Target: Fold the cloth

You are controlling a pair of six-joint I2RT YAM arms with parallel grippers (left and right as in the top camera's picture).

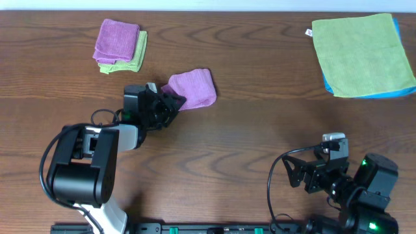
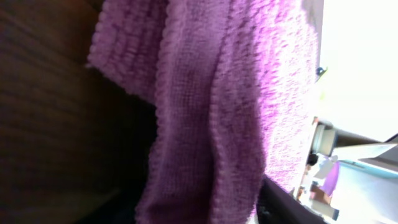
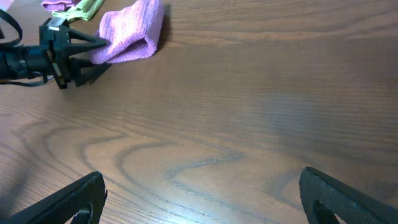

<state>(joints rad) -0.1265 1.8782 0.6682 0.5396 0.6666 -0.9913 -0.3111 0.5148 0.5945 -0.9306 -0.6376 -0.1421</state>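
A purple cloth (image 1: 193, 88) lies folded over on the wooden table, left of centre. My left gripper (image 1: 173, 103) is closing on the purple cloth at its lower left corner. In the left wrist view the cloth (image 2: 211, 106) fills the frame and hangs between the fingers. The right wrist view shows the cloth (image 3: 127, 36) far off with the left gripper (image 3: 102, 43) closing around its corner. My right gripper (image 3: 202, 199) is open and empty over bare wood near the front right of the table (image 1: 312, 177).
A stack of folded purple and green cloths (image 1: 119, 44) sits at the back left. A flat green cloth on a blue one (image 1: 361, 53) lies at the back right. The left arm's base (image 1: 140, 227) stands at the front left.
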